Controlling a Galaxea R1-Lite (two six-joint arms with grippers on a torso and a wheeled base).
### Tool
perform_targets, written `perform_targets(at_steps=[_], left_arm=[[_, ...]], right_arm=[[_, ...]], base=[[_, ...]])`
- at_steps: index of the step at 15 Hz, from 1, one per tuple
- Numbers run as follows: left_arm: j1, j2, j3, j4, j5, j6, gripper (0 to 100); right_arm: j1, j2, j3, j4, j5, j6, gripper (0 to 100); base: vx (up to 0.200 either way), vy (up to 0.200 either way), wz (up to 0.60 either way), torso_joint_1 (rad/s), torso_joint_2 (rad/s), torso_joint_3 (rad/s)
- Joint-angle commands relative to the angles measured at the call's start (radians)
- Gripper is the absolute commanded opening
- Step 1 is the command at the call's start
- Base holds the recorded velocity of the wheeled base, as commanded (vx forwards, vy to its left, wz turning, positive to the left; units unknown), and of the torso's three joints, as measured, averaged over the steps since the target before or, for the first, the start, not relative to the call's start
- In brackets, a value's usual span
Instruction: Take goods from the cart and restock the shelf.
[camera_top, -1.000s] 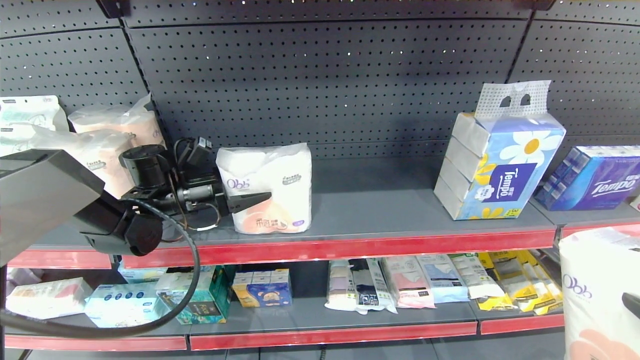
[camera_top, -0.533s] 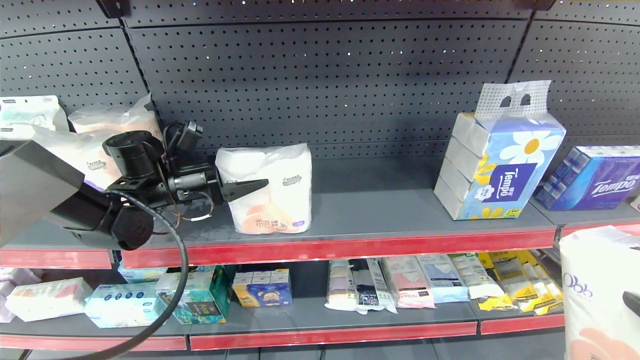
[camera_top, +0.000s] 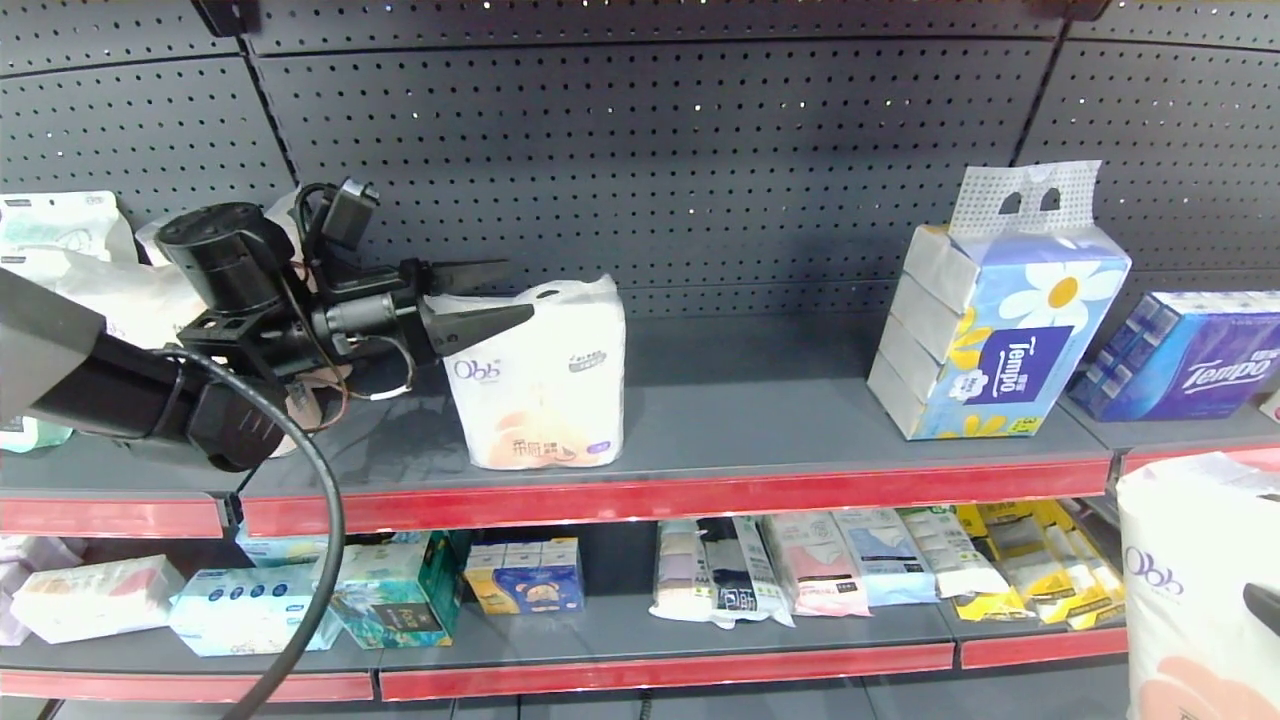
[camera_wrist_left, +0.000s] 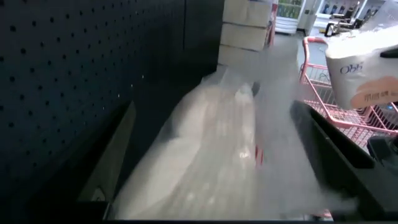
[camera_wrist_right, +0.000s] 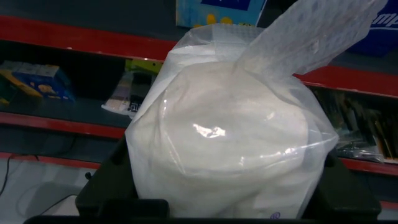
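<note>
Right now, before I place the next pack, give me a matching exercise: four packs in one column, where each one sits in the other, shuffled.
1 shelf roll pack
2 flowered tissue pack
3 purple tissue pack
4 second roll pack

A in the right gripper
B far right of the upper shelf
C straddled by the open left gripper
D upright, right of centre

Pairs: 1-C, 2-D, 3-B, 4-A

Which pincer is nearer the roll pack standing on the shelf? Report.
Left. The left pincer straddles the roll pack at its top; the right pincer holds another pack far right.
</note>
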Motion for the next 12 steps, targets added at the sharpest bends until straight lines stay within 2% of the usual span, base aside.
perform_targets(at_steps=[1, 2, 6, 7, 9, 10, 12], left_arm=[[0.0, -0.033, -0.029, 0.002, 0.002, -0.029, 100], [0.0, -0.038, -0.041, 0.002, 0.002, -0.039, 100], [0.0, -0.045, -0.09, 0.006, 0.002, -0.044, 100], [-0.002, -0.052, -0.095, 0.012, 0.002, -0.059, 100], [-0.005, -0.087, -0.1, 0.055, 0.017, -0.124, 100], [-0.005, -0.095, -0.11, 0.078, 0.028, -0.13, 100], [-0.005, -0.095, -0.159, 0.137, 0.108, -0.13, 100]], right_arm=[[0.0, 0.006, 0.0, -0.001, 0.001, -0.001, 0], [0.0, 0.006, 0.0, -0.001, 0.002, -0.001, 0], [0.0, 0.015, 0.0, -0.004, 0.005, 0.001, 0], [0.0, 0.017, 0.0, -0.007, 0.005, 0.001, 0], [0.0, 0.022, -0.006, -0.007, 0.007, 0.002, 0], [0.0, 0.026, -0.008, -0.007, 0.008, 0.002, 0], [0.0, 0.038, -0.011, -0.01, 0.01, 0.002, 0]], base=[[0.0, 0.0, 0.0, 0.0, 0.0, 0.0], [0.0, 0.0, 0.0, 0.0, 0.0, 0.0], [0.0, 0.0, 0.0, 0.0, 0.0, 0.0], [0.0, 0.0, 0.0, 0.0, 0.0, 0.0], [0.0, 0.0, 0.0, 0.0, 0.0, 0.0], [0.0, 0.0, 0.0, 0.0, 0.0, 0.0], [0.0, 0.0, 0.0, 0.0, 0.0, 0.0]])
